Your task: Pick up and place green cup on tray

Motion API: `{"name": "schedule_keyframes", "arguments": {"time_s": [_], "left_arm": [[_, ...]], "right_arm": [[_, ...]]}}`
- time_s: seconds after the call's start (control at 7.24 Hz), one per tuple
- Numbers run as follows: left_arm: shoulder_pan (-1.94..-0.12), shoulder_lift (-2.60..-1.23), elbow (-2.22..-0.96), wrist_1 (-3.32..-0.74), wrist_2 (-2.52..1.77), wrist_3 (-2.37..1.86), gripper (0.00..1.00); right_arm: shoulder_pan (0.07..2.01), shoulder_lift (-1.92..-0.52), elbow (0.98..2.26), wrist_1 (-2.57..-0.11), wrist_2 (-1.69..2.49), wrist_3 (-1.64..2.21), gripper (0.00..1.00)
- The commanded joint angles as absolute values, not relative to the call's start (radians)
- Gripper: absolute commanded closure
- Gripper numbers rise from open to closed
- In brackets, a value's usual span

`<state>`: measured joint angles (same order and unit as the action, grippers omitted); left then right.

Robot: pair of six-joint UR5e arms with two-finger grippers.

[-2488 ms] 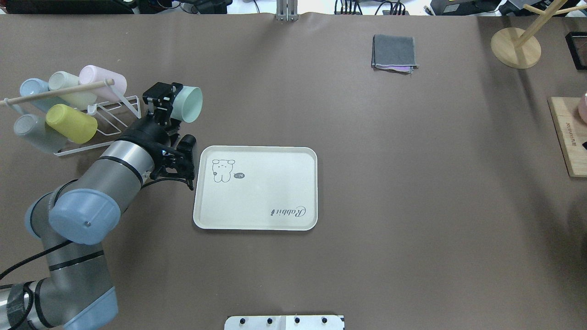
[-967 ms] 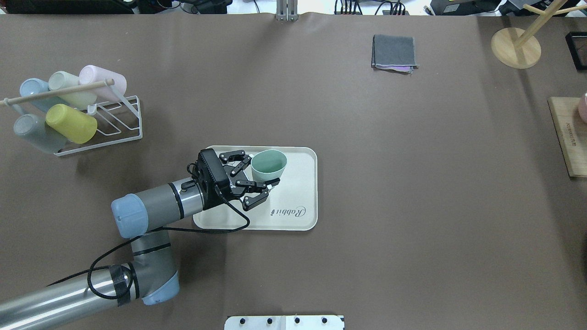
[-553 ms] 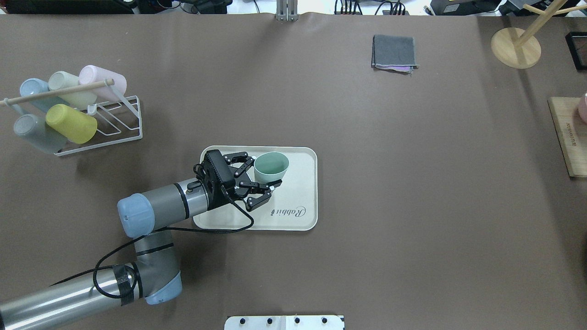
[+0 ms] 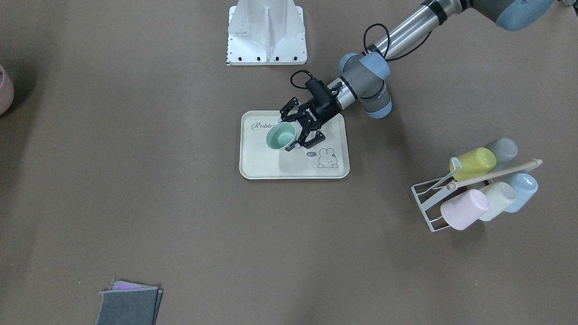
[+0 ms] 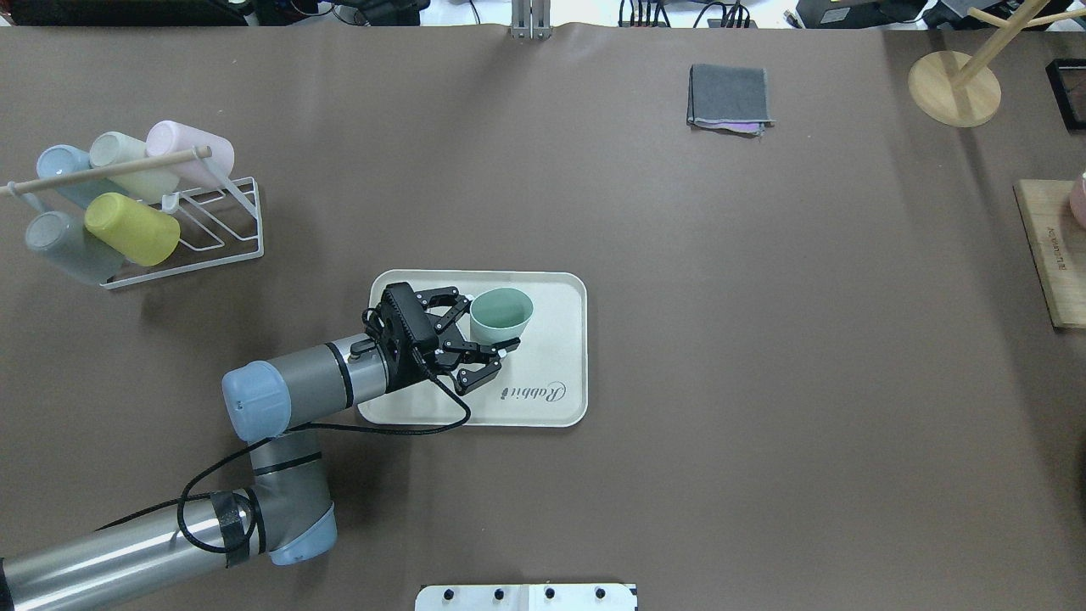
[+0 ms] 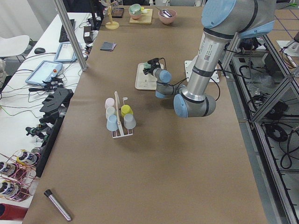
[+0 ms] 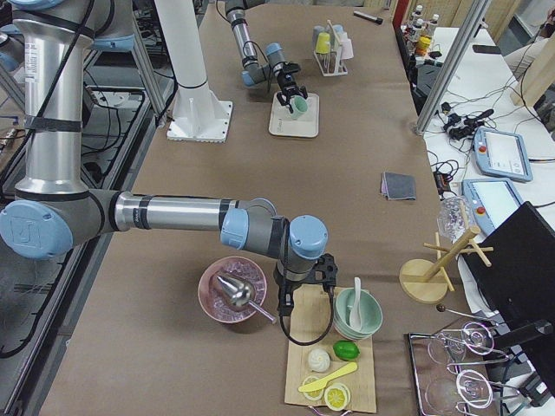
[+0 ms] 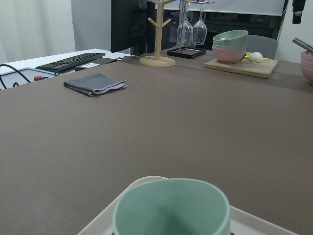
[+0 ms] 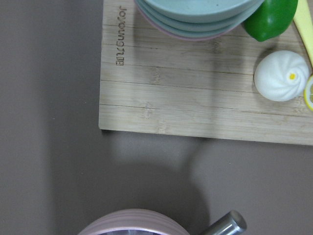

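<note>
The left jaws, spread wide, hold the green cup (image 5: 501, 310) by its sides, mouth up, at the far half of the tray (image 5: 551, 339) on the desk (image 5: 721, 339). The right jaws hang between a pink bowl (image 7: 232, 290) and a wooden board (image 7: 334, 364), wide open.

The left arm (image 5: 322, 386) was built of brushed silver tubes joined by rounded pale-blue joint caps (image 5: 254, 406), with thin black rings at the seams. A black cable (image 5: 416, 424) looped loosely along it, and a band of black tape (image 5: 227, 522) wrapped the lower tube. The left end effector (image 5: 489, 322) was black, with jointed linkage fingers (image 5: 441, 299), pale pads (image 5: 512, 343) and small white lettering (image 4: 310, 111). The white base pedestal (image 4: 266, 31) carried a row of dark screws (image 4: 258, 58). The right arm (image 7: 173, 212) showed the same silver and blue, with a round logo (image 7: 24, 234) on one cap.
</note>
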<state>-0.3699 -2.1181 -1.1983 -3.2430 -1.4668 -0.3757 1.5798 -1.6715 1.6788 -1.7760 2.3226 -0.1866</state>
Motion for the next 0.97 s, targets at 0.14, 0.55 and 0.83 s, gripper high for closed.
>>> {"name": "schedule_keyframes", "arguments": {"time_s": [0.14,0.55,0.83], "left_arm": [[-0.368,-2.122,-1.195,-3.243,-1.46,-0.336,0.17],[-0.368,-2.115,-1.204,-3.244,-1.459,-0.29,0.03],[-0.376,-2.114,-1.285,-3.241,-1.462,-0.29,0.02]], "right_arm": [[1.578,-1.678,1.677,-1.772,2.325,-0.187,0.0],[1.58,-1.675,1.675,-1.772,2.326,-0.186,0.0],[1.58,-1.672,1.675,-1.773,2.326,-0.184,0.0]]}}
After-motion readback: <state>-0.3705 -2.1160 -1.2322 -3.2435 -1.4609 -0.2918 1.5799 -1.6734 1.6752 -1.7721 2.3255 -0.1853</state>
